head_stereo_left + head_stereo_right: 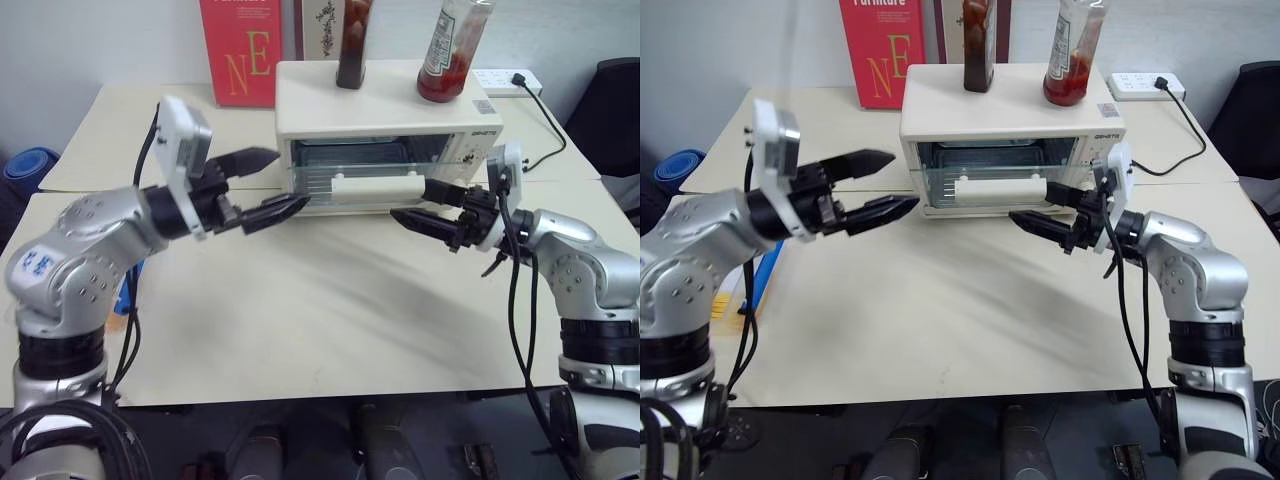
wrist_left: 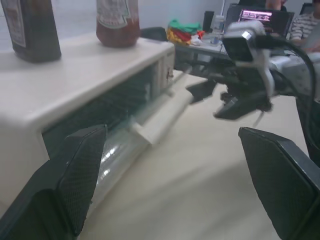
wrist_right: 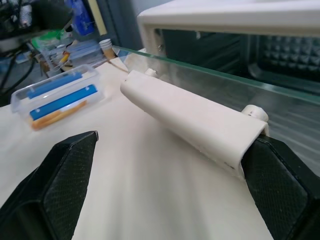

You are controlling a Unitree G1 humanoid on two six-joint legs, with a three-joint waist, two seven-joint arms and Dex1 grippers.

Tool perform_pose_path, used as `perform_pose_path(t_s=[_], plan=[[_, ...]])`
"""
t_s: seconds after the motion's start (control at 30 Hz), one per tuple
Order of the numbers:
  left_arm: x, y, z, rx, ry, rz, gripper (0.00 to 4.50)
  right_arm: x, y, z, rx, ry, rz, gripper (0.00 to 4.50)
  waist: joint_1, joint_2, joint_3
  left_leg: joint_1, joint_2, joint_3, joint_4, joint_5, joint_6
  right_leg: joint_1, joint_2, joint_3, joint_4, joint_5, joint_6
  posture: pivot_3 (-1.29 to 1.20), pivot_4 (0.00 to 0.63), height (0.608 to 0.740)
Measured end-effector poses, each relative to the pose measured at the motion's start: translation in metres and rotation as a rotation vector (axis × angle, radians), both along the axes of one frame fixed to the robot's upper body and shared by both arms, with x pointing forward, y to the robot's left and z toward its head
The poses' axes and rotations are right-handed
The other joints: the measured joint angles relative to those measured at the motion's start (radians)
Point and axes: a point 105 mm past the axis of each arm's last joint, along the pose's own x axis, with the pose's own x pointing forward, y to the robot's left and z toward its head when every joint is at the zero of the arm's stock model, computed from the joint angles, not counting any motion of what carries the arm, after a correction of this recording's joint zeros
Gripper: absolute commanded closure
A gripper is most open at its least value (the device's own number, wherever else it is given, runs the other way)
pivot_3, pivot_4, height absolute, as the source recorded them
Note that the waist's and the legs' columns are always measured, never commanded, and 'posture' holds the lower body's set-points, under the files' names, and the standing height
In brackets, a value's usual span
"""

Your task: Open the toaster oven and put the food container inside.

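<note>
The cream-white toaster oven (image 1: 385, 110) stands at the back of the table, its glass door tipped partly open with the white bar handle (image 3: 190, 120) sticking forward. My right gripper (image 1: 410, 200) is open at the handle's right end, and one finger (image 3: 280, 185) is close beside that end. I cannot tell whether it touches. My left gripper (image 1: 283, 180) hangs open and empty above the table by the oven's front left corner. The food container (image 3: 60, 97), a clear tub with blue strips and yellow food, lies on the table at the far left, mostly hidden behind my left arm.
A dark sauce bottle (image 1: 352, 45) and a ketchup bottle (image 1: 450, 50) stand on top of the oven. A red book (image 1: 240, 50) leans at the wall behind it. A power strip (image 1: 505, 80) with a black cable lies at the back right.
</note>
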Motion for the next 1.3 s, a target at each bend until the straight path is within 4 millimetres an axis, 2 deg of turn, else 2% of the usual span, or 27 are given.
perform_pose_path(t_s=[0.1, 0.2, 0.43, 0.6, 0.63, 0.77, 0.9, 1.0, 1.07, 1.2, 1.3], plan=[[0.02, -0.004, 0.002, 0.018, 0.001, 0.042, 0.0, -0.009, 0.001, -0.007, 0.004, 0.007, 0.015, 0.03, 0.0, 0.0, 0.0, 0.0, 0.0, 0.0, 0.0, 0.0, 0.0, 0.0, 0.0, 0.0, 0.0, 0.0, 0.0, 0.0, 0.15, 0.74], [0.037, -0.006, -0.001, 0.047, 0.014, 0.073, 0.61, -0.017, 0.002, -0.015, 0.028, 0.023, 0.028, 0.0, -0.002, 0.0, 0.0, 0.0, 0.0, 0.001, 0.0, 0.0, 0.0, -0.001, 0.0, 0.0, 0.001, 0.0, 0.0, 0.0, 0.15, 0.74], [0.058, -0.016, -0.015, 0.171, 0.018, 0.06, 2.79, -0.029, 0.008, -0.026, 0.083, 0.048, 0.047, 0.0, -0.011, 0.0, 0.0, 0.0, 0.0, 0.001, 0.0, 0.0, 0.0, -0.001, 0.001, 0.001, 0.004, 0.0, 0.0, 0.0, 0.15, 0.74], [0.06, -0.022, -0.026, 0.271, -0.014, 0.007, 4.31, -0.035, 0.009, -0.029, 0.09, 0.051, 0.046, 0.0, -0.012, 0.0, 0.0, -0.001, 0.0, 0.001, -0.001, 0.0, 0.0, -0.002, 0.001, 0.001, 0.004, 0.0, 0.0, 0.0, 0.15, 0.74], [0.061, -0.022, -0.028, 0.29, -0.021, 0.005, 4.49, -0.035, 0.008, -0.029, 0.094, 0.053, 0.044, 0.0, -0.011, 0.0, 0.0, -0.001, 0.0, 0.001, -0.001, 0.0, 0.0, -0.002, 0.001, 0.001, 0.004, 0.0, 0.0, 0.0, 0.15, 0.74], [0.058, -0.025, -0.043, 0.399, -0.047, -0.033, 4.49, -0.039, 0.005, -0.032, 0.087, 0.05, 0.008, 0.0, -0.001, 0.0, 0.0, -0.001, 0.0, 0.001, -0.001, 0.0, 0.0, -0.002, 0.001, 0.001, 0.004, 0.0, 0.0, 0.0, 0.15, 0.74], [0.056, -0.024, -0.057, 0.451, -0.046, -0.054, 4.49, -0.05, -0.009, -0.044, 0.035, 0.068, -0.055, 0.0, 0.011, 0.0, 0.0, -0.002, 0.0, 0.0, 0.001, 0.0, 0.0, -0.002, 0.0, 0.001, 0.004, 0.0, 0.0, 0.0, 0.15, 0.74], [0.053, -0.022, -0.064, 0.482, -0.046, -0.074, 4.49, -0.073, -0.036, -0.061, -0.016, 0.142, -0.119, 0.0, 0.026, 0.0, 0.0, -0.003, -0.001, -0.001, 0.002, 0.0, 0.0, 0.0, 0.0, 0.001, 0.003, 0.0, 0.0, 0.0, 0.15, 0.74], [0.05, -0.018, -0.073, 0.513, -0.04, -0.079, 4.49, -0.09, -0.046, -0.066, -0.03, 0.194, -0.13, 0.0, 0.033, 0.0, 0.0, -0.002, -0.001, 0.0, 0.003, 0.0, 0.001, 0.0, 0.0, 0.001, 0.001, 0.0, 0.0, 0.0, 0.15, 0.74], [0.041, -0.021, -0.094, 0.581, -0.03, -0.119, 4.49, -0.112, -0.049, -0.05, -0.028, 0.187, -0.086, 0.0, 0.028, 0.0, 0.0, 0.005, 0.0, -0.001, 0.007, 0.0, 0.002, 0.01, 0.001, 0.001, 0.0, 0.0, 0.001, 0.0, 0.15, 0.74], [0.035, -0.026, -0.113, 0.619, -0.015, -0.104, 4.49, -0.118, -0.049, -0.027, -0.034, 0.136, -0.053, 0.0, 0.029, -0.001, 0.0, 0.009, 0.0, -0.002, 0.007, -0.001, 0.002, 0.015, 0.002, 0.001, -0.002, 0.0, 0.0, 0.0, 0.15, 0.74]])
